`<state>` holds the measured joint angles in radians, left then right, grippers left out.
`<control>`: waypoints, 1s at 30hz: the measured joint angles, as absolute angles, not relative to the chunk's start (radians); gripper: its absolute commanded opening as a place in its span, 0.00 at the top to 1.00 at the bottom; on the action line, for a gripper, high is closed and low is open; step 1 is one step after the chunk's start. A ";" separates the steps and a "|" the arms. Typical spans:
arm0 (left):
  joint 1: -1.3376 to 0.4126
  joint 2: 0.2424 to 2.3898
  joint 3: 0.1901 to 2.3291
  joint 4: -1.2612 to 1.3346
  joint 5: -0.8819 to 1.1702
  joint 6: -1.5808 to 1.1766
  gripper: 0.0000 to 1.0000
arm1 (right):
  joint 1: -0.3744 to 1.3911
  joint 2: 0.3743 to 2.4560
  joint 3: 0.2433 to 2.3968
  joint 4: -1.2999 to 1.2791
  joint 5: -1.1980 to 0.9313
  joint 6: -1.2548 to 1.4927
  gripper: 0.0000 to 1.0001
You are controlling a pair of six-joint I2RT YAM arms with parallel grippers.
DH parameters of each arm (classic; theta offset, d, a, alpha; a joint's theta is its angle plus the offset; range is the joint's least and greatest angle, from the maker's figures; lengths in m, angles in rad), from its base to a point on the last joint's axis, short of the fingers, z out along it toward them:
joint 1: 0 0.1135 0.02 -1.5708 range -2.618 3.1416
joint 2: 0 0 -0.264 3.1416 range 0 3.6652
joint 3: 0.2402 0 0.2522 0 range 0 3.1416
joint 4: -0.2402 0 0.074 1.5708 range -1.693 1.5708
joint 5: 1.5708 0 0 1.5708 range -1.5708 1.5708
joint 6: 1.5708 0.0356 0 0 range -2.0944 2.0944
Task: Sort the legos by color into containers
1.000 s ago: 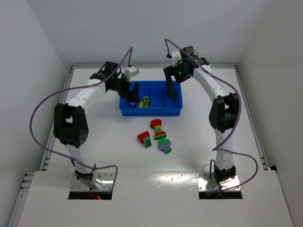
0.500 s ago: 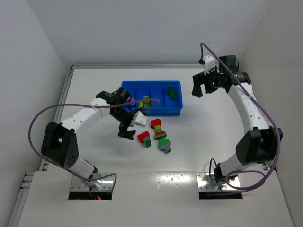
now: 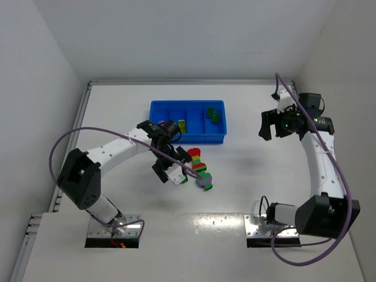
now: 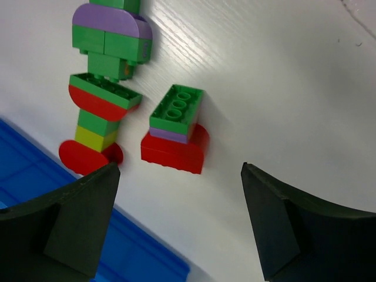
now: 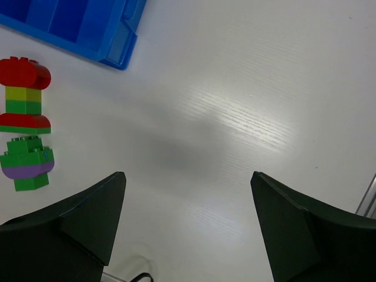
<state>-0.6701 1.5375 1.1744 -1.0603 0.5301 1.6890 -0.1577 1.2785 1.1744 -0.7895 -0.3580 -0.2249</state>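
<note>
My left gripper [image 3: 171, 173] hangs open just above a small green-purple-red lego stack [image 4: 175, 130]; nothing sits between its fingers [image 4: 88, 217]. Beside that stack lies a longer red, yellow-green and green stack [image 3: 196, 159], with a green-and-purple cluster [image 3: 204, 180] at its near end. The blue tray of containers [image 3: 158, 138] holds a yellow-green brick [image 3: 182, 125] and two green bricks [image 3: 212, 114]. My right gripper [image 3: 267, 125] is open over bare table, right of the tray, and holds nothing. The right wrist view shows the tray corner [image 5: 111, 35] and the long stack [image 5: 24, 94].
White walls enclose the table on three sides. A purple cable loops from each arm. The left forearm [image 3: 126, 144] crosses the tray's near-left corner. A metal rail [image 5: 369, 191] runs along the table's right edge.
The left gripper left the tray and came down over the small stack by the loose legos. The right arm swung from the tray out to the right, leaving green bricks in the tray.
</note>
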 measured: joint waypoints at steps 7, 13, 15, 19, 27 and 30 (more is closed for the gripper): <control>-0.737 1.654 1.237 -1.066 0.516 1.764 0.25 | -0.215 1.166 1.121 -0.821 -0.371 -0.225 0.12; -0.778 1.706 1.263 -1.082 0.507 1.795 0.32 | -0.250 1.128 1.107 -0.849 -0.372 -0.225 0.12; -0.786 1.725 1.276 -1.090 0.499 1.796 0.33 | -0.258 1.124 1.105 -0.850 -0.375 -0.225 0.12; -0.808 1.758 1.282 -1.100 0.461 1.787 0.33 | -0.268 1.119 1.093 -0.853 -0.377 -0.225 0.12; -0.857 1.812 1.282 -1.079 0.392 1.703 0.33 | -0.295 1.097 1.071 -0.871 -0.385 -0.225 0.12; -0.868 1.821 1.282 -1.056 0.370 1.670 0.33 | -0.301 1.076 1.059 -0.877 -0.394 -0.225 0.12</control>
<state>-0.8677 1.8206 1.2823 -1.0561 0.3702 1.6695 -0.3008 1.0760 1.0588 -0.8772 -0.3943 -0.2253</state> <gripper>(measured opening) 0.669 0.875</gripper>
